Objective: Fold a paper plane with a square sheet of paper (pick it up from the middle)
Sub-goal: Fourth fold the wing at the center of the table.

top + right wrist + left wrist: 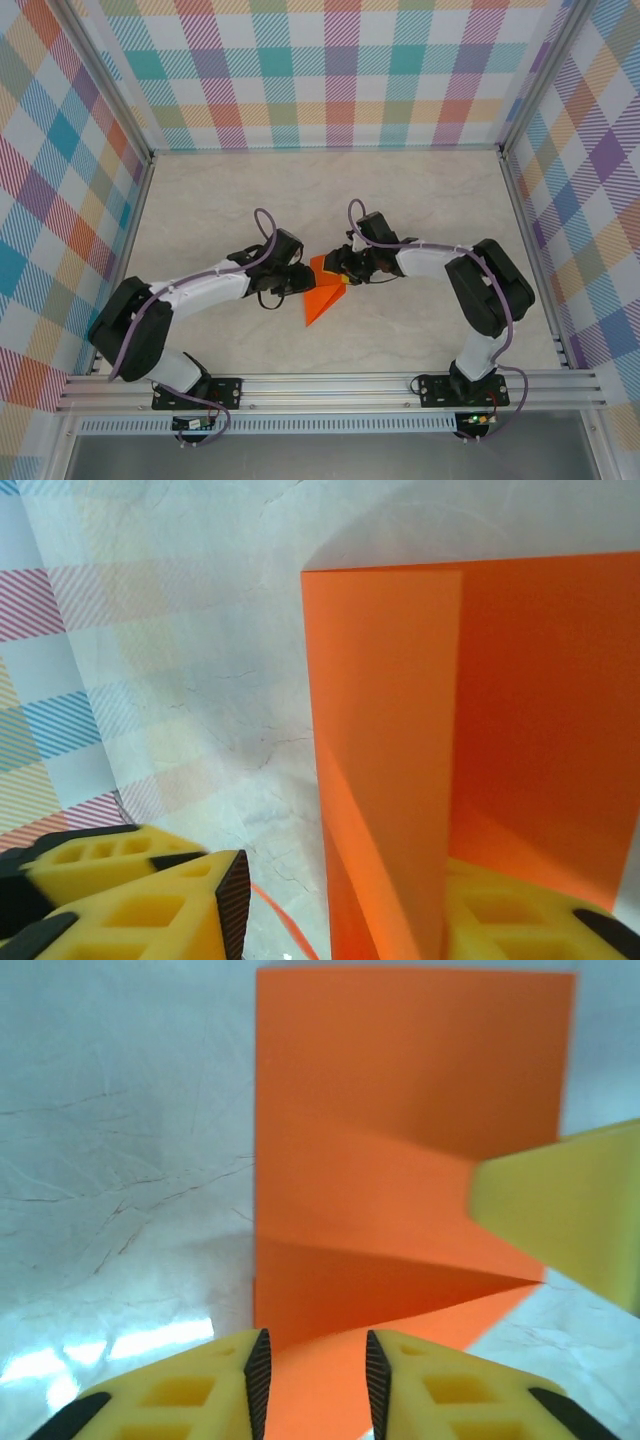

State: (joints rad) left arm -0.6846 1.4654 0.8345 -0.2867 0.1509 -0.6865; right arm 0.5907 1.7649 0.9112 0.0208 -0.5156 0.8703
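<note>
Your left gripper (315, 1352), jaws apart, straddles the paper plane (400, 1160) at frame bottom; right gripper (350, 885), also unclenched, brackets the upright flap (385, 730), prob. to crease it.

Top view: bright, even, diffuse light from overhead. Soft, short shadows lie under both arms on the table (420, 190). Focus is sharp across the frame.

Left wrist view: soft focus overall. The left gripper's fingers (190, 1400) are blurred along the bottom edge. A white glare patch sits on the tabletop at lower left, and a grey shadow falls left of the orange paper (400, 1110).

Right wrist view: the paper is heavily saturated, its inner fold shaded darker. The right gripper's fingers (150, 900) are out of focus. The plaid wall (50, 610) is washed out and pale.
</note>
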